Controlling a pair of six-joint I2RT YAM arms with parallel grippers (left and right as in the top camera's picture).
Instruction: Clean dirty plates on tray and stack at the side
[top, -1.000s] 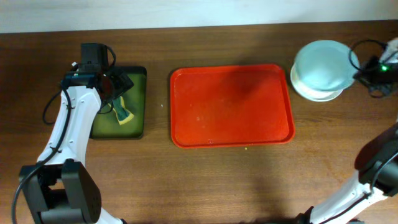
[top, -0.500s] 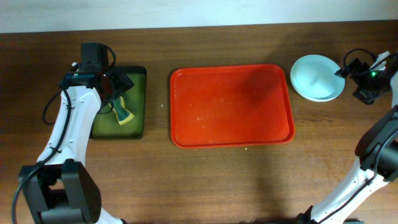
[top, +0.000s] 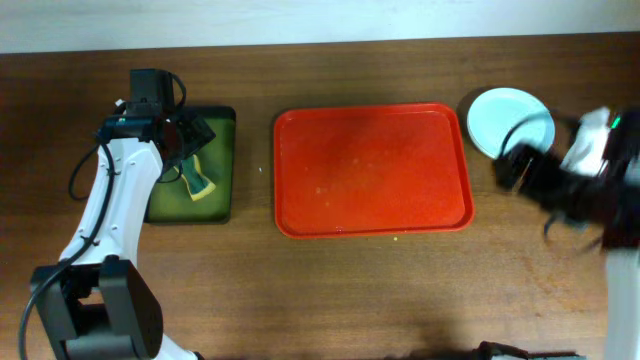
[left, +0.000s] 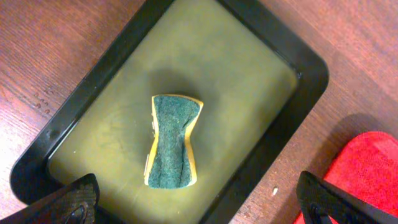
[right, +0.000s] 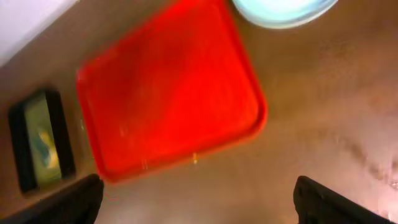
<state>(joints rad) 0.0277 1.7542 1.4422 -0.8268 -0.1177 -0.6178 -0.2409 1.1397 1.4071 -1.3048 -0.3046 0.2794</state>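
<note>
While the right arm (top: 575, 185) shows in the overhead view only as a dark smear by the right edge of the table (top: 400, 290), its wrist camera is plainer; the right gripper (right: 205, 208) stands wide open, its dark fingertips (right: 74, 199) at the lower corners of that view, with nothing held and only bare wood between them. The plates (top: 508, 120) sit on the table at the far right, just off the far right corner of the red tray (top: 370, 170) and not on it; the top one is pale blue and round; how many lie beneath it I cannot tell. The red tray lies flat in the middle of the table, long side running left to right; a few small pale specks dot its floor.

To the left, apart from the red tray, lies a smaller dark tray (top: 215, 165) with an olive-green floor; a sponge (left: 172, 140), green-faced with a yellow edge and pinched at the waist, rests near its middle. The left arm (top: 110, 200) reaches over this dark tray; the left gripper (left: 199, 208) hangs above the sponge, spread wide with one tip at each lower corner of its view, clear of the sponge and holding nothing.
</note>
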